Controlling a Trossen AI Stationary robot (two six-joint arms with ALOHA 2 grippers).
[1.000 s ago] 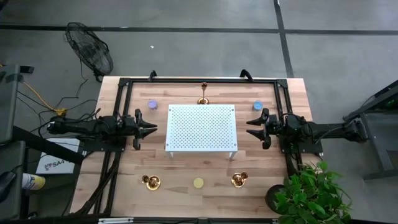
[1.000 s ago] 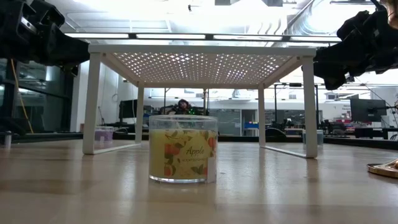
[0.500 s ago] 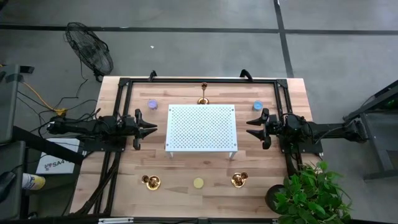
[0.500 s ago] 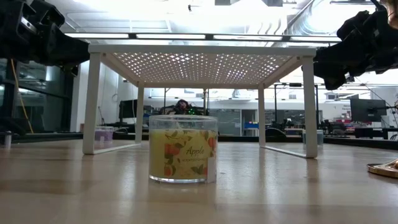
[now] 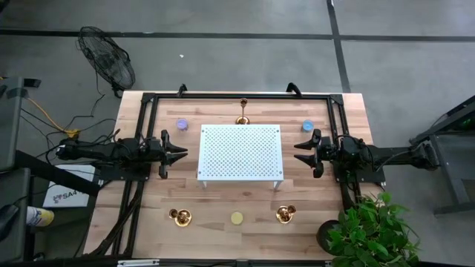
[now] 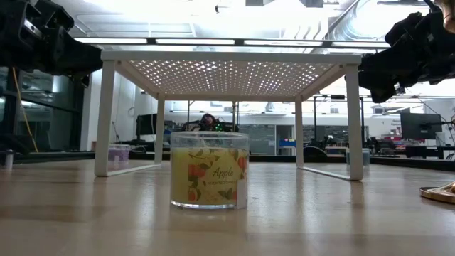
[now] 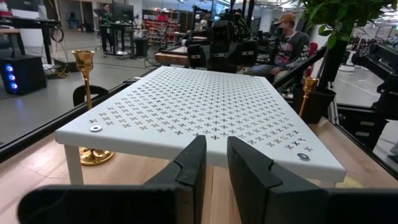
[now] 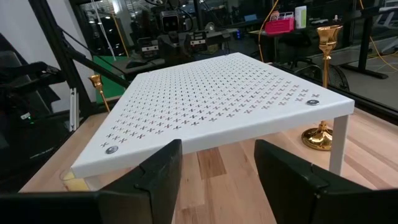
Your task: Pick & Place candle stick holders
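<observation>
Three gold candle stick holders stand upright on their round bases on the wooden table. One (image 5: 243,117) is at the far edge behind the white perforated rack (image 5: 239,151). One (image 5: 180,216) is near left and one (image 5: 286,214) near right. My left gripper (image 5: 182,154) hovers level at the rack's left side, its fingers (image 7: 214,165) a narrow gap apart and empty. My right gripper (image 5: 298,152) hovers level at the rack's right side, half open and empty. The far holder also shows in the left wrist view (image 7: 86,106) and the right wrist view (image 8: 325,81).
A yellow candle jar (image 6: 210,169) stands near the front edge between the two near holders. A purple candle (image 5: 182,124) and a blue candle (image 5: 307,125) sit at the far corners of the rack. A potted plant (image 5: 367,230) stands off the near right corner.
</observation>
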